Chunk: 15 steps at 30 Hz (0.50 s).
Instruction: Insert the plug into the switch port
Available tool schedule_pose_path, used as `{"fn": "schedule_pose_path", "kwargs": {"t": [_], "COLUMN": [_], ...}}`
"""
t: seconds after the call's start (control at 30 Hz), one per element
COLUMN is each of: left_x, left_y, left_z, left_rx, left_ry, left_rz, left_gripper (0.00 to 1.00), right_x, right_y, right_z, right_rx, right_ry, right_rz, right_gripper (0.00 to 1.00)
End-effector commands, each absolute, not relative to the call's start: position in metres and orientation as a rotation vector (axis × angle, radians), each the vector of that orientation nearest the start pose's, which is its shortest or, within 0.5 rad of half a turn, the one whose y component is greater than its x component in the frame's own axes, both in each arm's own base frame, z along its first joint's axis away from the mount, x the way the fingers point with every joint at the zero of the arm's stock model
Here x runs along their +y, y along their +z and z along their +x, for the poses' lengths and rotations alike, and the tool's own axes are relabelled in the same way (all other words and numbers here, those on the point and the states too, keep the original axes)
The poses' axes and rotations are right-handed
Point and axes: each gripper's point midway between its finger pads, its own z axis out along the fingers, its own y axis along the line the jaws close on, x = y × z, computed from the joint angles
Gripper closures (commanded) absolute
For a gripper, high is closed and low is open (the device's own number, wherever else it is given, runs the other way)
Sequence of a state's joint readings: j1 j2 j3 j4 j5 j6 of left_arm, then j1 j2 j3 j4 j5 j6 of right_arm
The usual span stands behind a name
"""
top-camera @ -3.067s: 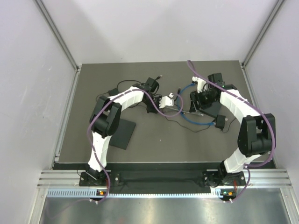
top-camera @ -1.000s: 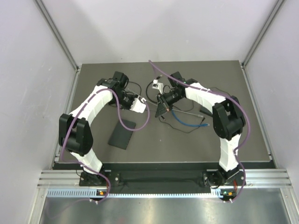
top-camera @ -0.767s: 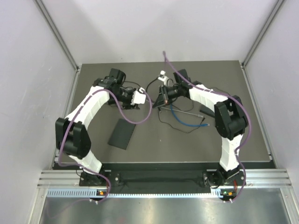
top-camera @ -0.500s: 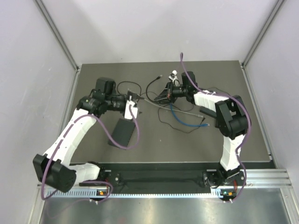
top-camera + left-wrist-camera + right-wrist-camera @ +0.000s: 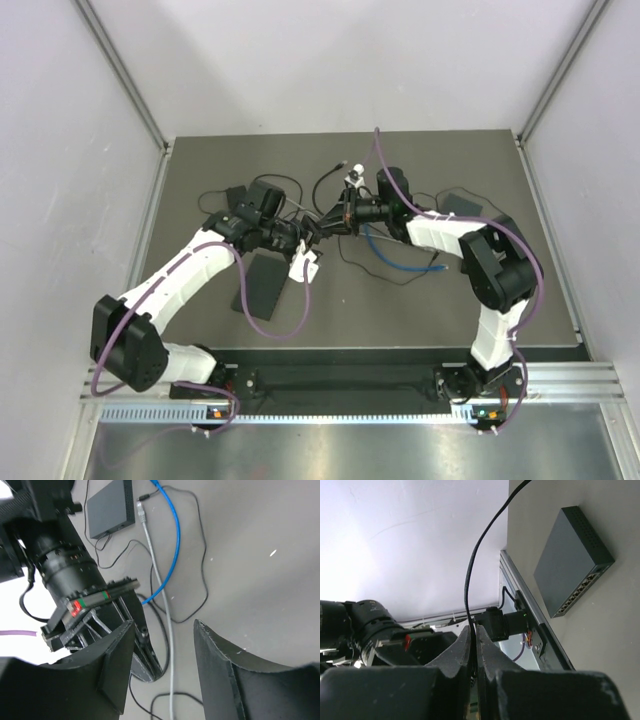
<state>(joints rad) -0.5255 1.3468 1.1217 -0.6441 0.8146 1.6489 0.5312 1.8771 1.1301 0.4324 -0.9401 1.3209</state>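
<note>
The switch (image 5: 262, 285) is a flat dark box lying on the mat left of centre; its row of ports shows in the right wrist view (image 5: 572, 560). My right gripper (image 5: 318, 222) is shut on a thin black cable (image 5: 470, 580), which runs up out of its tips (image 5: 472, 629). A small black barrel plug (image 5: 143, 631) shows beside the right fingers (image 5: 142, 662). My left gripper (image 5: 306, 258) hangs open just in front of them, its jaws (image 5: 164, 626) holding nothing, above a grey cable (image 5: 162, 605).
A blue cable (image 5: 400, 262) and loose black wire lie on the mat right of centre. A second dark box (image 5: 111, 507) with a wire in it lies beyond, beside the grey cable's clear connector (image 5: 141, 514). A metal rail edges the mat.
My left gripper has opened and its arm has lifted it up from the mat, close to the right gripper. The right gripper has shut on the black cable and shifted slightly left.
</note>
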Motion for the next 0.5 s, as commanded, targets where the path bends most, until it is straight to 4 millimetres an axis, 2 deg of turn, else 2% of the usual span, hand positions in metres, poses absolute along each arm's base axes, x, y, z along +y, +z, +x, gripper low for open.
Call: {"fn": "schedule_pose_path", "kwargs": {"t": [0.0,0.27,0.47], "left_x": [-0.271,-0.271,-0.272], "left_y": [0.203,0.198,0.199], "left_z": [0.269,0.275,0.282], "left_rx": [0.578,0.573,0.577], "left_ry": [-0.288,-0.259,-0.218], "left_rz": [2.049,2.061,2.035], "left_gripper": [0.45,0.57,0.6], "right_x": [0.376,0.384,0.392], "right_y": [0.218,0.221,0.217], "right_z": [0.299,0.293,0.281], "right_rx": [2.28,2.277,2.307], "right_ry": [2.004,2.019,2.019], "right_rz": [0.006,-0.044,-0.088], "right_gripper": [1.0,1.0,1.0]}}
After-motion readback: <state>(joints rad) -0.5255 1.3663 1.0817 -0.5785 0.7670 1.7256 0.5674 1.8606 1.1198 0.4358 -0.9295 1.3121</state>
